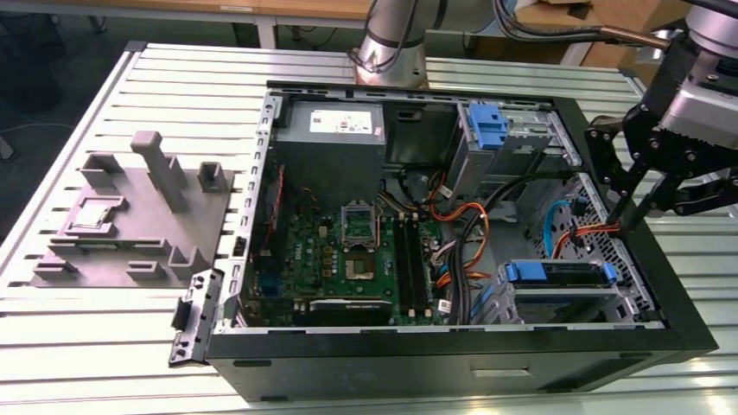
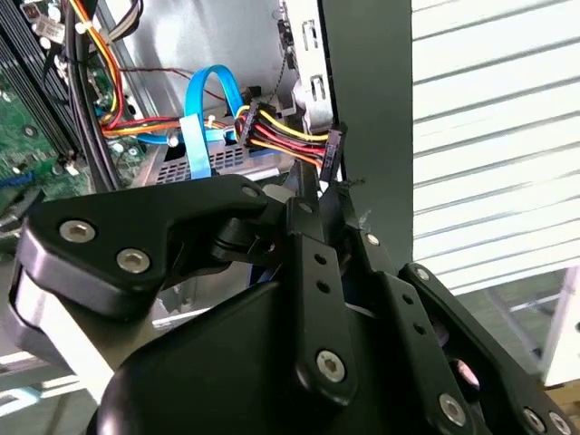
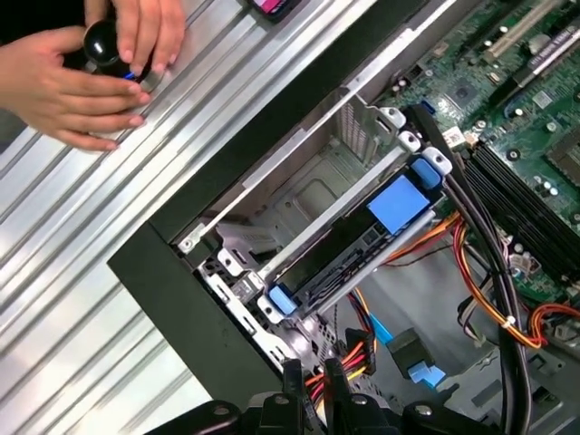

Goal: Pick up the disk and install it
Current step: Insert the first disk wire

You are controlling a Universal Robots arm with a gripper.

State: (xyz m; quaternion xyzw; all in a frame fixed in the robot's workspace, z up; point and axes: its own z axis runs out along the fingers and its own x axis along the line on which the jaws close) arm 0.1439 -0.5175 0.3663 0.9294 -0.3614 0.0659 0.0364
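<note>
Pincer point(image 1: 631, 220) hangs over the case point(image 1: 461, 367), just inside its wall on the exterior view's right. You will see in both wrist views point(image 2: 322, 195) point(image 3: 313, 376) that it is narrow, tips nearly together, with nothing gripped between them.

Right by the tips, inside the case: a bundle of red, yellow and black wires point(image 2: 281, 131) ending in a black plug. You cannot tell whether the tips touch it. A flat blue cable point(image 2: 195, 118) loops just beyond the bundle.

Next inward, the disk point(image 3: 399, 204). It sits in the metal drive cage in the case corner, blue frame ends showing at both sides, lying level in its slot. In the exterior view you find it point(image 1: 559, 272) at the case's front corner, below the pincer.

Further in: green mainboard point(image 1: 346, 259) across the case floor, then the grey power supply point(image 1: 328, 130) and an upright blue bracket point(image 1: 486, 130) along the far wall.

Outside the case, on the slatted table point(image 1: 207, 78): a grey moulded fixture point(image 1: 138, 216) at the exterior view's left. The first wrist view shows a person's hands point(image 3: 82, 82) on the table beyond the case wall, around a black knob point(image 3: 101, 41).
</note>
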